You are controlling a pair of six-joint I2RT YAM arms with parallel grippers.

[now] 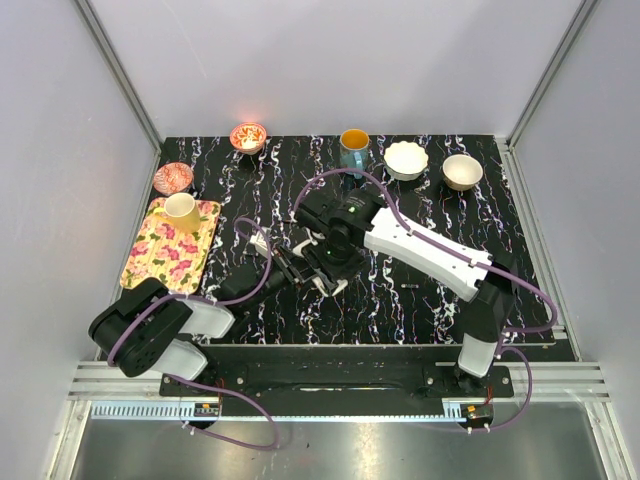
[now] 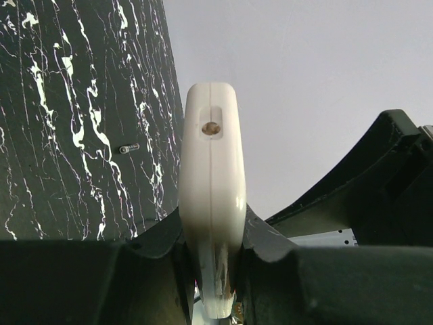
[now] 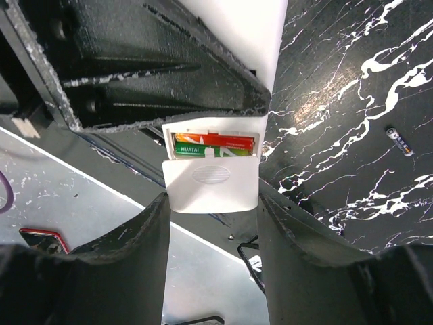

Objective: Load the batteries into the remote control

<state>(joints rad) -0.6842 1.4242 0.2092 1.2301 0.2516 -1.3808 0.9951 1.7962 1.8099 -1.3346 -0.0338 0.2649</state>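
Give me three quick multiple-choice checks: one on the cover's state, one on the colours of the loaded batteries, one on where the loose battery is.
1. The cover on the remote is:
A. fully shut
B. off entirely
C. partly on, with the batteries showing

2. The batteries in the remote show:
A. red-orange and green
B. blue and black
C. plain white

3. The loose battery lies:
A. atop the cover
B. on the table
C. inside the remote

Answers:
1 C: in the right wrist view the cover sits between the right gripper's fingers, and the batteries show above its edge.
2 A: a red-orange strip lies over a green one marked HUATAI.
3 B: it rests on the black marbled top, apart from the remote.
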